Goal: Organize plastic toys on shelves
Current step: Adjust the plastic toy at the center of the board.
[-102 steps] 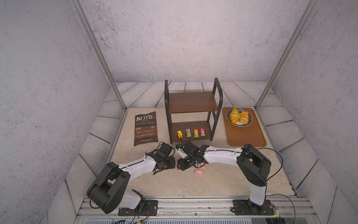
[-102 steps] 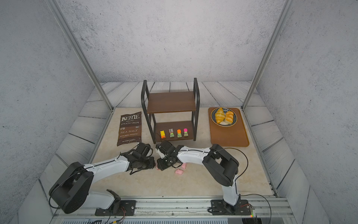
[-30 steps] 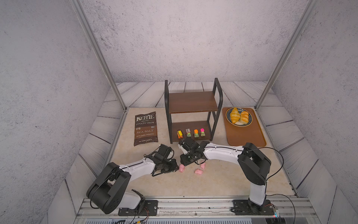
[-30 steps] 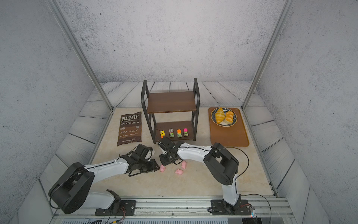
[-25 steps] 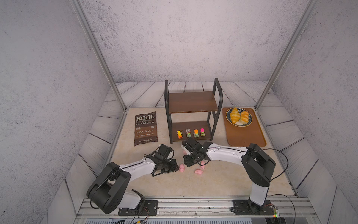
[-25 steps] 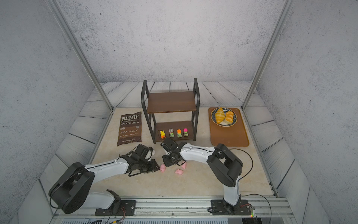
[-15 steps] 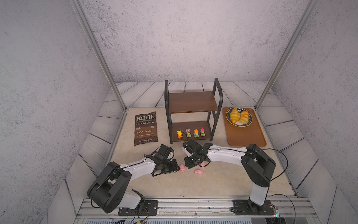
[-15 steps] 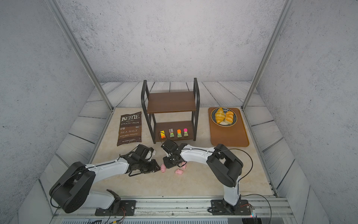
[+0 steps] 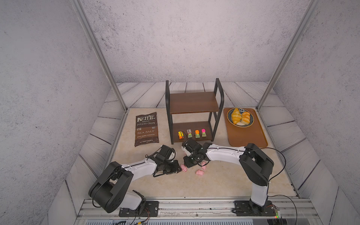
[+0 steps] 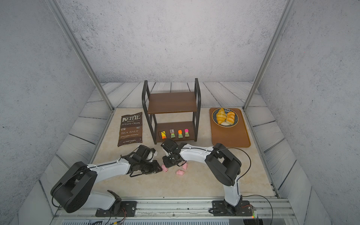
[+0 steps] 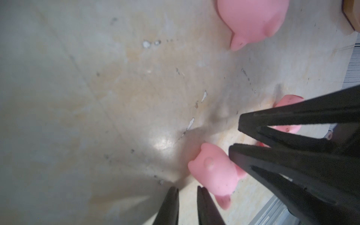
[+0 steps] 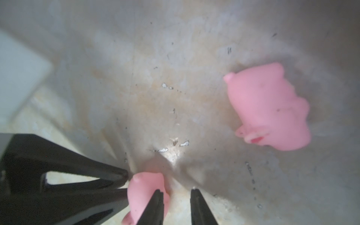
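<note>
While 4 trucks [image 9: 197, 134] stand on the lower board of the shelves [image 9: 192, 101], I see 4 pigs [image 9: 200, 172] waiting on the table [image 9: 224, 181] at 6 o'clock of it; left gripper [image 11: 187, 194] and right gripper [image 12: 176, 194] have jaws slightly apart, empty.

top views: bright, even, sharp, edges bowed | wrist views: dimmer, soft-focus, pink pig [image 12: 268, 109] blurred | white glare patch on tabletop [image 11: 163, 142] | shadows soft

Left wrist view: far pig [image 11: 251, 19] cut by edge; second pig [image 11: 288, 102] mostly behind right hand [image 11: 235, 138]. Right wrist view: near pig [image 12: 145, 187] blurred, half-hidden.
</note>
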`<state>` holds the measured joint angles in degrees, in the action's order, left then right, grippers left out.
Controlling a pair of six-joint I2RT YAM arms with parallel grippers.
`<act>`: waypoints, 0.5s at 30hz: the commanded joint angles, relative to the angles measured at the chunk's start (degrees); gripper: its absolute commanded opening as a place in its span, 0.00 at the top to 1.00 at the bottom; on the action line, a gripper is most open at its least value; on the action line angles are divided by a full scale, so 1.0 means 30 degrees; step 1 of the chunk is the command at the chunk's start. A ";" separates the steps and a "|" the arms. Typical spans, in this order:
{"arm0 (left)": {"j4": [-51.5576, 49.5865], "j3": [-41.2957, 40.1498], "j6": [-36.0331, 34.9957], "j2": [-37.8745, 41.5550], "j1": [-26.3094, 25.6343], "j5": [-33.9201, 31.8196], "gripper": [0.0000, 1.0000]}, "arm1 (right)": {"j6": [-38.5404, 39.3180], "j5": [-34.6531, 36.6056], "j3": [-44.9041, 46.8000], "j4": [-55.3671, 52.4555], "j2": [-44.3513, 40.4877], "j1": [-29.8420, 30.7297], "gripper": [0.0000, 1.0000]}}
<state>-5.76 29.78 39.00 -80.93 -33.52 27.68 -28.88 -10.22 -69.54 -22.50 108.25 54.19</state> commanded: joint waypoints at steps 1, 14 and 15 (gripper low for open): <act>-0.0501 -0.0284 -0.0080 -0.0177 -0.0137 -0.0384 0.76 | 0.0165 0.0563 -0.0237 -0.0439 -0.0090 -0.0027 0.70; -0.0532 -0.0143 -0.0199 -0.0418 -0.0129 -0.0468 0.76 | -0.0072 0.0133 0.1473 -0.0302 -0.2261 -0.0649 0.55; -0.0569 -0.0142 -0.0201 -0.0414 -0.0136 -0.0468 0.76 | -0.0091 0.0054 0.1592 -0.0234 -0.2381 -0.0656 0.54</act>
<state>-5.72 29.78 38.96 -80.95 -33.56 27.57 -28.88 -9.45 -66.13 -23.20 104.66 52.25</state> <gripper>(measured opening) 0.236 0.453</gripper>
